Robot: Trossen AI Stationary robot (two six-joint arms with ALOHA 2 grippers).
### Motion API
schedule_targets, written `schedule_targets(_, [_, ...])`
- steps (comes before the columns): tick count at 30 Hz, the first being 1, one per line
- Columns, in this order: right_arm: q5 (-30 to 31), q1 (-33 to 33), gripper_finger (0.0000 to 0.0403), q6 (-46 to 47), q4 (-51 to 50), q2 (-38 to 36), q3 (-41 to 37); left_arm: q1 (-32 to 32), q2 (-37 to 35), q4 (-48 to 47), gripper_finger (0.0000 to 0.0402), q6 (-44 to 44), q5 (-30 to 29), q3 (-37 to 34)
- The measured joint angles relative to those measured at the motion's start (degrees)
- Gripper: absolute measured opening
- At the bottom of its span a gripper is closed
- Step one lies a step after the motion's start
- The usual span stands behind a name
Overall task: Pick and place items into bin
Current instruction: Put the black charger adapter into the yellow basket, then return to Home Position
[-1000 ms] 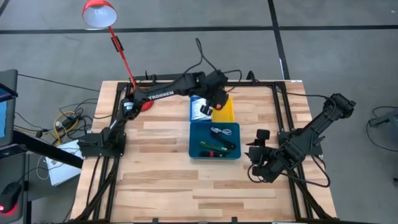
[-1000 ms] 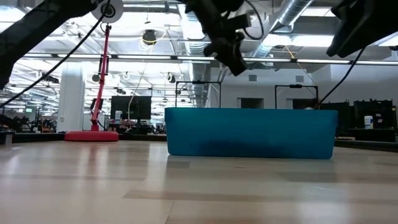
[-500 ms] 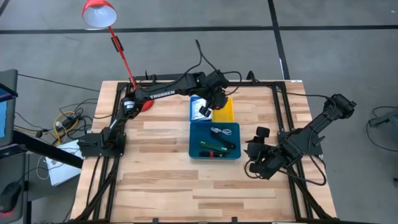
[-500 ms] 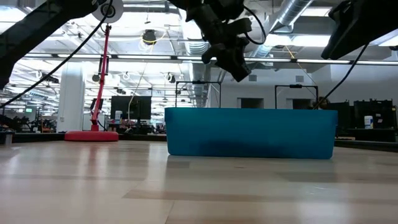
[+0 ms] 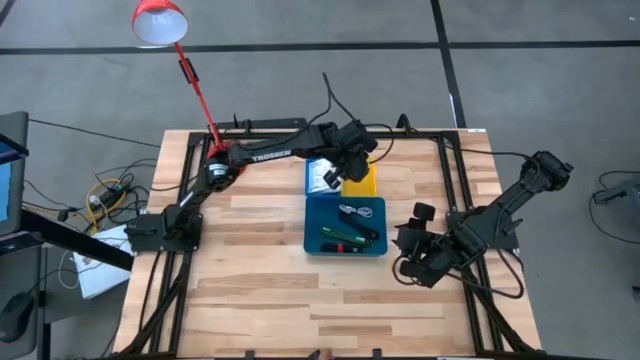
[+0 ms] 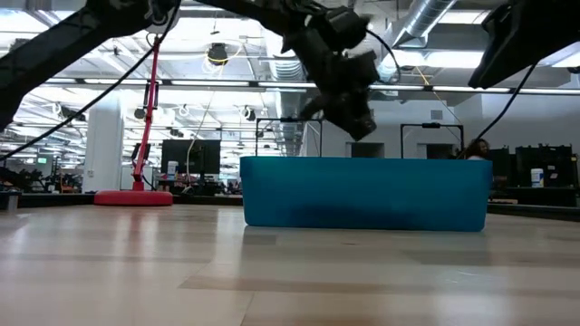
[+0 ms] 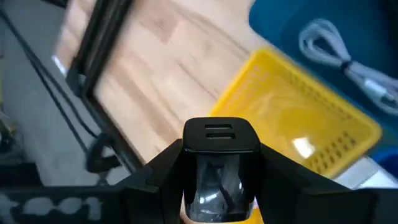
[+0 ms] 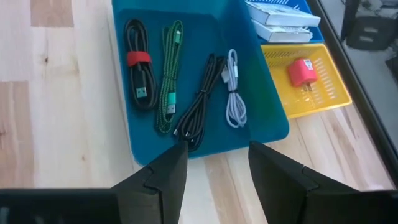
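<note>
Left gripper (image 7: 219, 186) pinching black charger (image 7: 219, 163), hovering over yellow tray (image 7: 298, 130). Cables (image 8: 180, 93) lying in teal tray (image 8: 261, 106), packets (image 8: 280, 15) in blue tray, red block (image 8: 303, 73) in yellow. Nearly done. Right gripper (image 8: 211, 168) waiting spread beside teal tray, over tabletop (image 8: 62, 124).

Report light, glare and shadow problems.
Left wrist view: glare streaks the glossy black block in the left gripper. Low view: bright ceiling lights silhouette that arm above the teal tray. Right wrist view: even light on the cables.
</note>
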Motion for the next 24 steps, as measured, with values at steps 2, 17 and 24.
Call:
schedule_targets(2, [-0.34,0.00,0.0167,0.17,-0.35,-0.01,0.00,0.00,0.22,-1.20,0.0139,0.38,-0.95,-0.13])
schedule_targets(17, [-2.58,0.02,0.0166,4.76,-1.13,-0.02,0.00,-0.42,2.82,1.91,0.0197,-4.12,-1.72,-0.07])
schedule_targets(24, [-2.79,0.02,0.0164,5.21,-0.97,-0.02,0.00,-0.60,2.81,3.29,0.0233,-8.04,-9.14,-0.07])
